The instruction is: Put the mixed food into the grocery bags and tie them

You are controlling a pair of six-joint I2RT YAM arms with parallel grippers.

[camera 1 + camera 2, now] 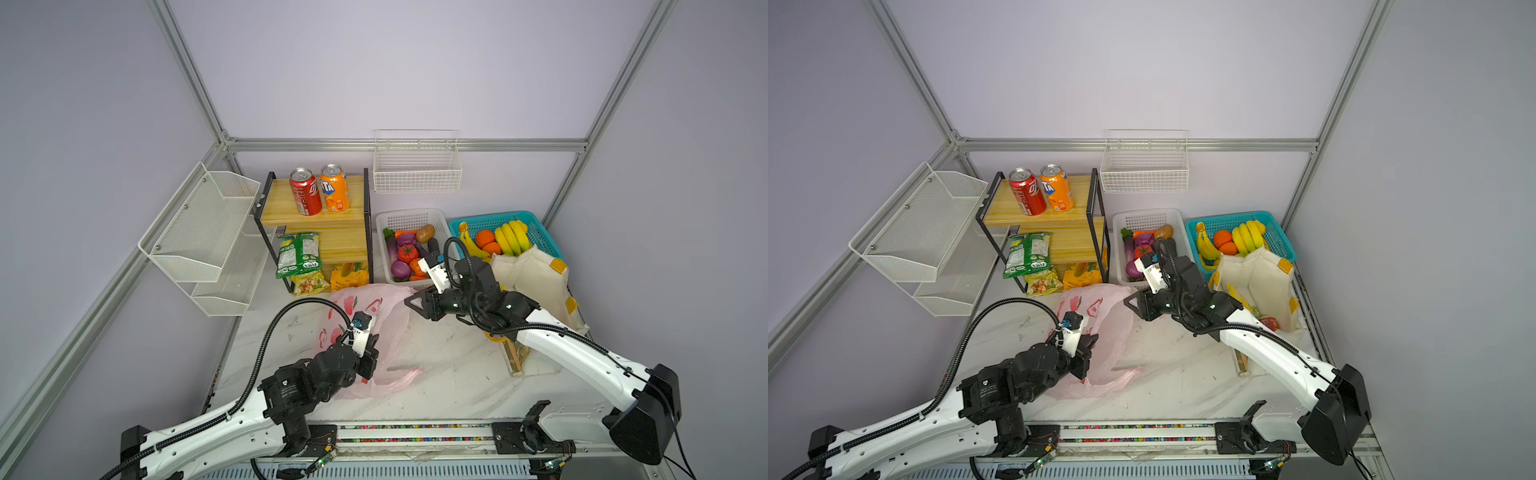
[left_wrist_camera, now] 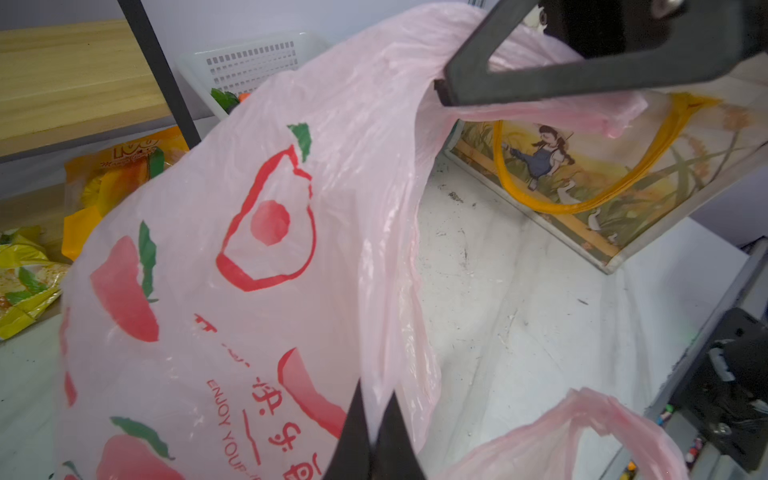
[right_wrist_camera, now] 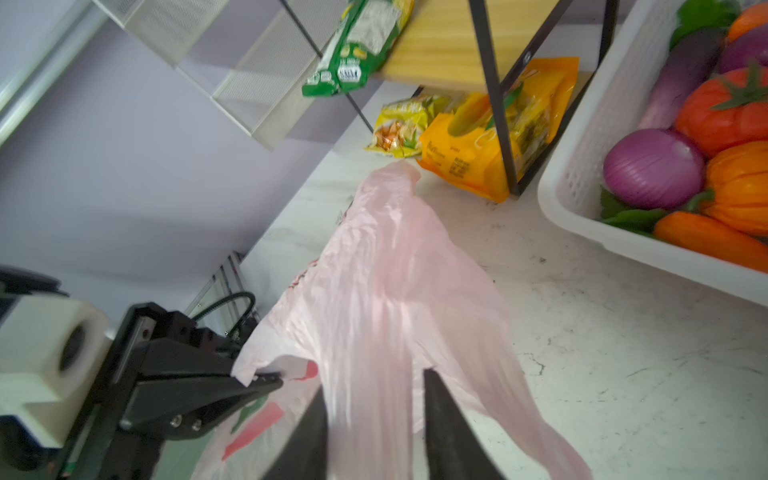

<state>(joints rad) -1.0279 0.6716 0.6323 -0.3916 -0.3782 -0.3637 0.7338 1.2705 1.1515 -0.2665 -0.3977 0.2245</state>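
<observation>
Left wrist view: my left gripper [image 2: 376, 401] is pinched tight on the pink bag [image 2: 249, 249], which hangs limp over the desk [image 1: 436, 365]. My right gripper [image 3: 374, 386] stands half apart, with film slack between its jaws. I should regrip the far rim and spread the mouth. The bag looks empty. The tomato [image 1: 407, 252], onion [image 1: 401, 269] and eggplant [image 1: 391, 250] wait in the white basket [image 1: 380, 232].

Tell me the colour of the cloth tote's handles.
Yellow: the tote handles show best in the left wrist view.
</observation>
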